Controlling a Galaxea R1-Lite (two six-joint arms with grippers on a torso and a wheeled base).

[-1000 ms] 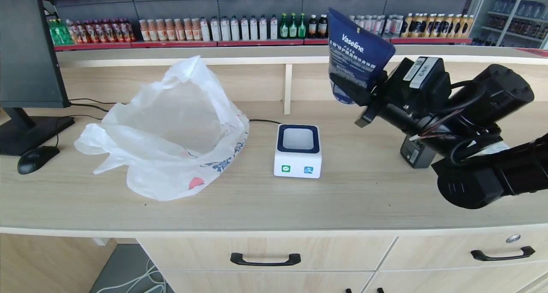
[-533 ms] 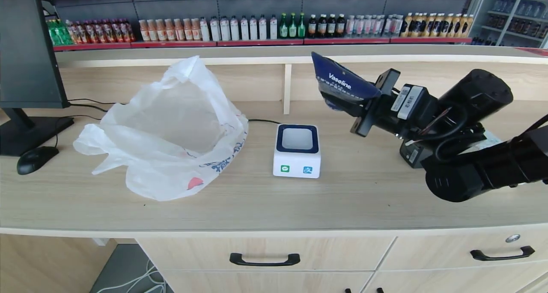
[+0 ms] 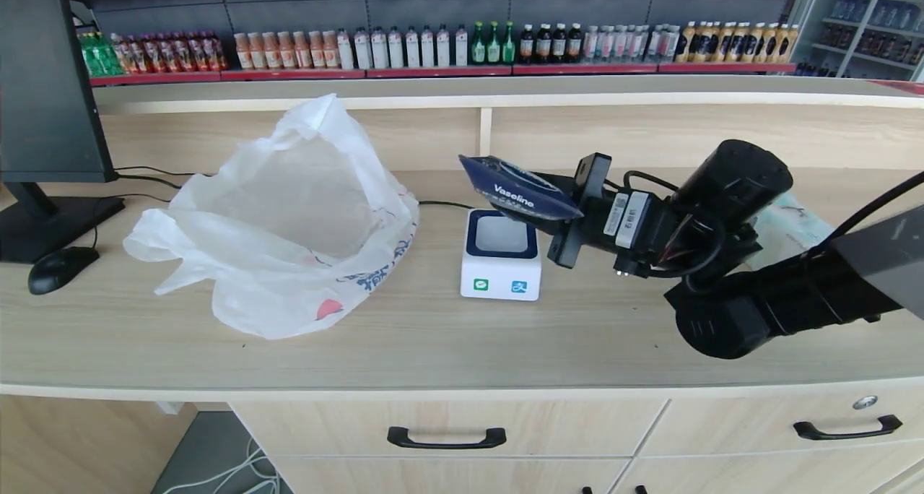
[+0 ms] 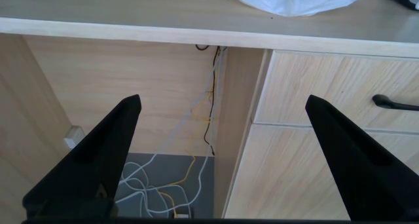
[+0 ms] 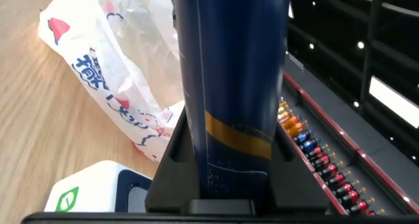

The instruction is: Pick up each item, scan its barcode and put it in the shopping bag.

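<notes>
Blue pouch [image 3: 516, 191] has been swung down from high up and tipped nearly flat, and is now held just over the scanner [image 3: 502, 256], clamped in the right gripper [image 3: 567, 209]; scanning is judged under way, the bag [image 3: 289, 212] to follow. The left gripper [image 4: 222, 103] is spread wide, empty

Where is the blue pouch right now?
Head view: the blue pouch is clamped in the right hand, held nearly flat above the scanner, right of the shopping bag.
</notes>
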